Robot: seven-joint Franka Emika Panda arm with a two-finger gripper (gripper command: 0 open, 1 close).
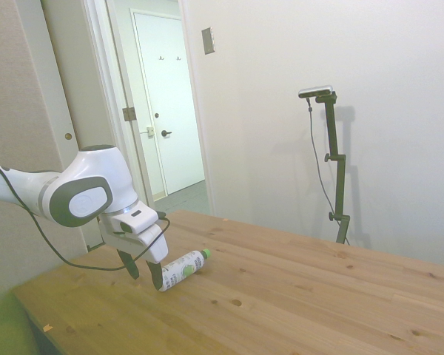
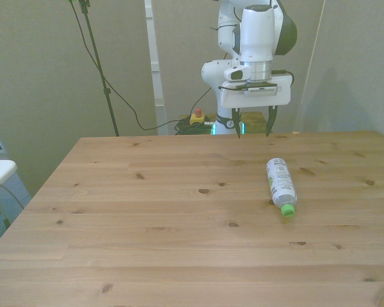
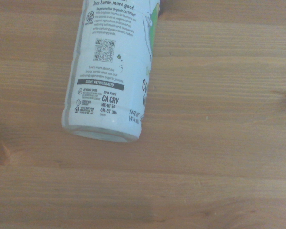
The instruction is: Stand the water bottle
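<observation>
Currently, step: we approach the water bottle (image 2: 280, 184), no grasp yet.
Bottle: we see it lying on its side on the wooden table (image 2: 147, 211), green cap (image 2: 288, 210) pointing away from the arm, base toward it.
Gripper: we see the gripper (image 2: 253, 132) spread and empty, hovering near the base end.
Advice: we straddle the labelled body near the base, pinch across its width, then pivot upright onto the base.
Risk: we expect the round body to roll if nudged.
</observation>
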